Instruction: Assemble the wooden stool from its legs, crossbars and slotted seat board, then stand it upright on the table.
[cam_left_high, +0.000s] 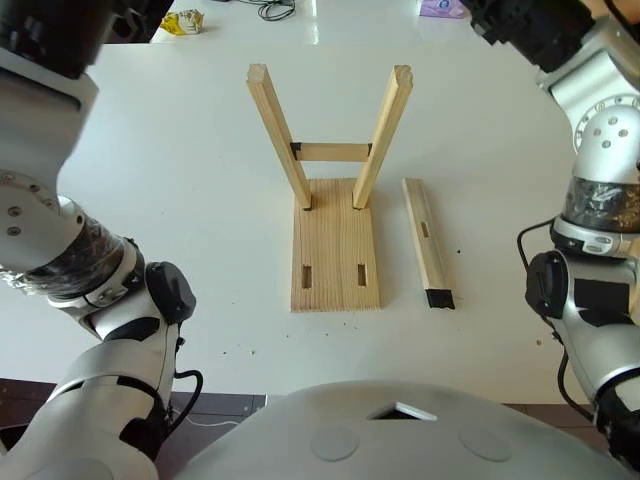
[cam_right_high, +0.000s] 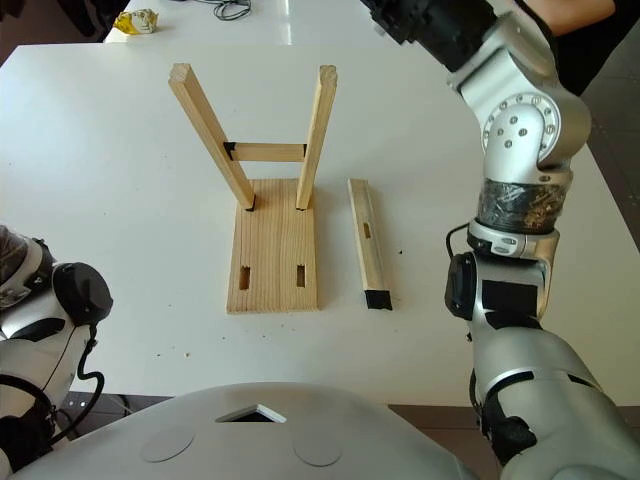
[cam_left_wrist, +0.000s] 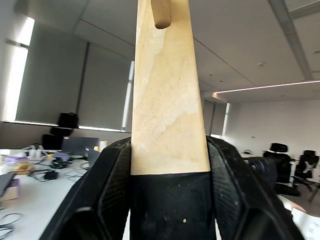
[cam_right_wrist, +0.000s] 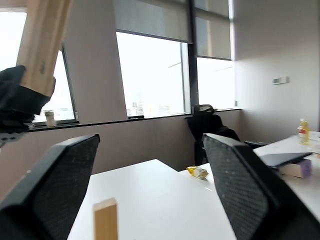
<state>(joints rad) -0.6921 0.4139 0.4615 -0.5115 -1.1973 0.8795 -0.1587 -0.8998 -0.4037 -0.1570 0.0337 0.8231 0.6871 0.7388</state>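
Note:
The slotted seat board (cam_left_high: 336, 250) lies flat on the white table. Two wooden legs (cam_left_high: 280, 135) (cam_left_high: 383, 130) stand in its far slots, splayed apart and joined by a crossbar (cam_left_high: 332, 152). The two near slots (cam_left_high: 307, 275) are empty. Right of the board lies a loose leg (cam_left_high: 427, 240) with a black end cap. My left gripper (cam_left_wrist: 170, 160) is raised and shut on another leg (cam_left_wrist: 167, 100), which points up with a slot partway along it. High over the table my right gripper (cam_right_wrist: 150, 185) is open and holds nothing; a leg top (cam_right_wrist: 105, 220) shows below it.
A yellow crumpled item (cam_left_high: 183, 21), cables (cam_left_high: 275, 8) and a purple pack (cam_left_high: 442, 8) lie along the table's far edge. Bare table (cam_left_high: 150, 200) stretches left of the board and between the board and the near edge.

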